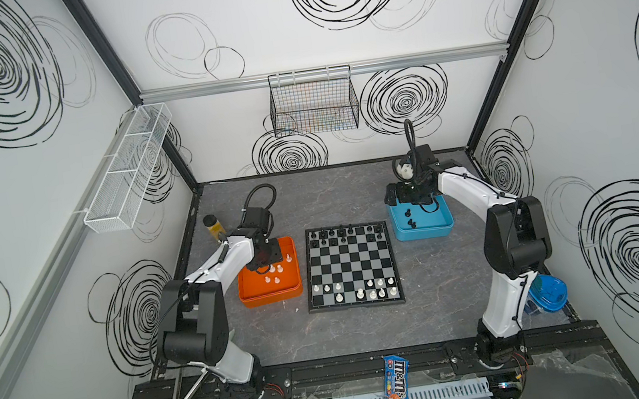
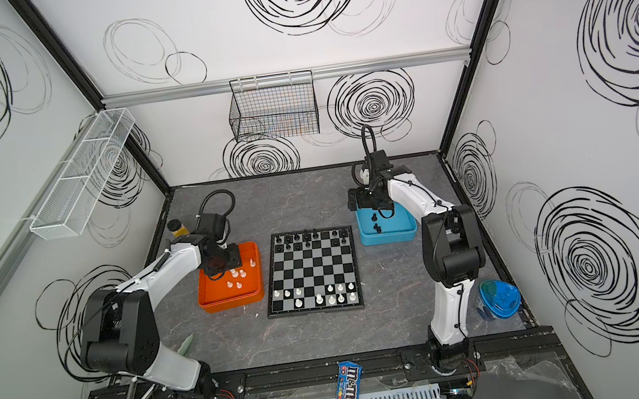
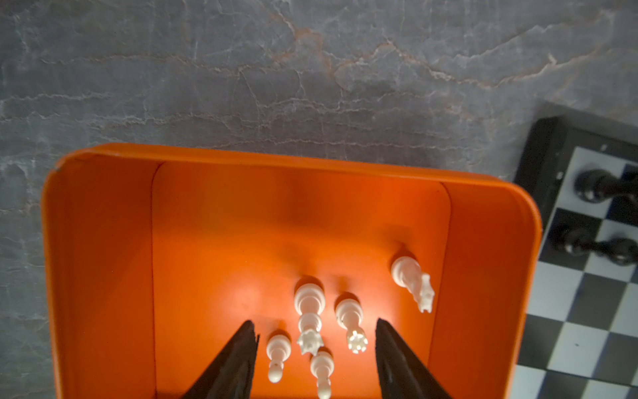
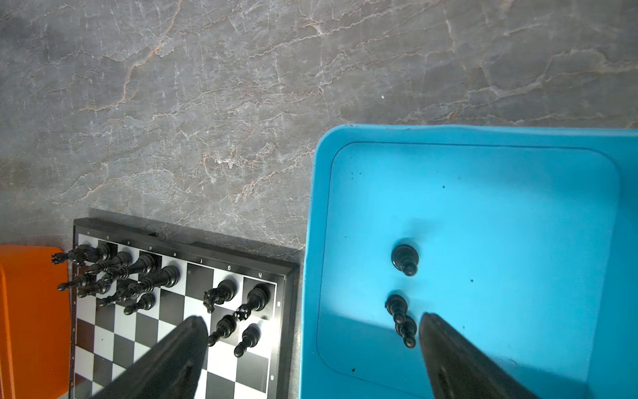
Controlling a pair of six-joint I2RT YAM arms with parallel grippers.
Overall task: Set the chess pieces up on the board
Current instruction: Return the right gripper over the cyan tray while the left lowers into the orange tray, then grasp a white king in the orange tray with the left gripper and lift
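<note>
The board [image 1: 351,265] is seen at frame centre. The left gripper [image 3: 316,323] is held apart around white chess pieces [image 3: 309,304] in the orange tray [image 1: 272,297], left of the board. The right gripper [image 4: 312,317] is spread wide over the edge of the blue tray [image 1: 423,233], upper right.

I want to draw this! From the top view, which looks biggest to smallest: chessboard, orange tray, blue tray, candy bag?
In a top view:
1. chessboard
2. orange tray
3. blue tray, partly covered
4. candy bag, smallest even though it lies nearer the camera
</note>
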